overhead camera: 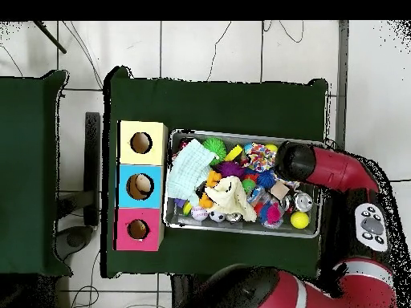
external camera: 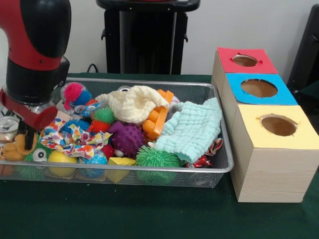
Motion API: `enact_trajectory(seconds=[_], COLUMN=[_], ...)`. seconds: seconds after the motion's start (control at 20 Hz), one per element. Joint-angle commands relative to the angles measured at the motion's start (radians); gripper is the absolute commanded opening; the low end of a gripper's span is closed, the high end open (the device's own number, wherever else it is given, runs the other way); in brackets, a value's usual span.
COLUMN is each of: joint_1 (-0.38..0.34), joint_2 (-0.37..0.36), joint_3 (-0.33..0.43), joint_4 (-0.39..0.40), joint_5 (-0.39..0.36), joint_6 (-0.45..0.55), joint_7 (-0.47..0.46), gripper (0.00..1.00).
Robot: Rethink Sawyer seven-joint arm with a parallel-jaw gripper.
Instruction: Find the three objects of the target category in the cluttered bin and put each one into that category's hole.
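Note:
The silver wire-mesh bin (external camera: 164, 170) stands on the green table, packed with toys; it also shows in the overhead view (overhead camera: 315, 228). My red and black arm (external camera: 35, 45) comes down over the bin's left end. The gripper (external camera: 25, 135) hangs low among the toys there. An orange-tan plush (external camera: 13, 149) is held in its fingers, partly hidden. In the overhead view the arm (overhead camera: 321, 167) covers the gripper. I cannot pick out the tiger or the pale yellow plush.
Three wooden boxes with round holes stand right of the bin: red top (external camera: 264, 62), blue top (external camera: 281, 97), yellow top (external camera: 299, 137). In the bin lie a cream cloth (external camera: 134, 102), a mint cloth (external camera: 192, 129), a purple spiky ball (external camera: 127, 137) and a green one (external camera: 157, 158).

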Motion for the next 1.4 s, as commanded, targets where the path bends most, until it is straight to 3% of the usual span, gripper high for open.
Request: enact_trajectory(seconds=[0.05, 0.6, 0.95, 1.4], joint_1=[-0.042, -0.014, 0.074, 0.205], joint_2=[-0.195, -0.318, -0.386, -0.447], joint_3=[0.166, 0.198, 0.156, 0.109], joint_4=[0.247, 0.371, 0.447, 0.539], joint_5=[0.054, 0.079, 0.123, 0.171], joint_6=[0.092, 0.146, 0.173, 0.131], joint_7=[-0.093, -0.044, 0.066, 0.160], gripper=[0.00, 0.00, 0.00, 0.00])
